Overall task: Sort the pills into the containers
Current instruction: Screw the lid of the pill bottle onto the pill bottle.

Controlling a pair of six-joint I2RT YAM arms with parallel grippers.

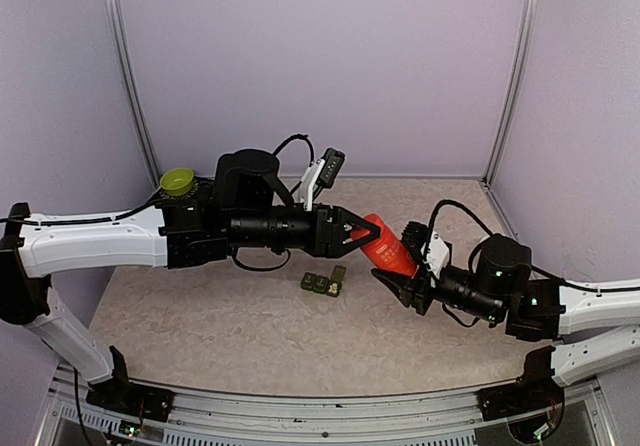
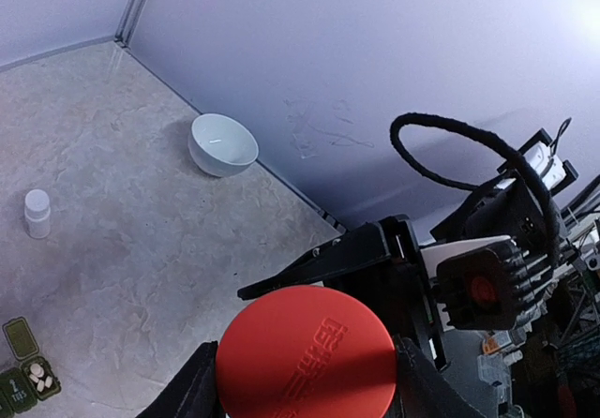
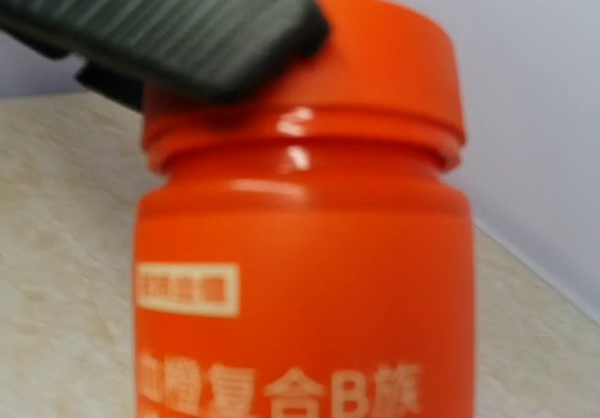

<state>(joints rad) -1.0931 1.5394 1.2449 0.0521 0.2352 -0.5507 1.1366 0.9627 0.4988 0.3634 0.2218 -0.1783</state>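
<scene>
The table (image 1: 200, 326) has a pale, marbled beige top that runs back to lilac walls. Near its middle lies the dark green strip of containers (image 1: 322, 283), flat on the surface, with one lid standing open. The left wrist view shows small white pills (image 2: 37, 376) in one compartment. A tiny white bottle (image 2: 37, 214) stands upright well apart from the strip. A white bowl (image 2: 223, 144) sits close to the wall. At the far left corner a lime-green cup (image 1: 177, 180) rests, partly hidden.
</scene>
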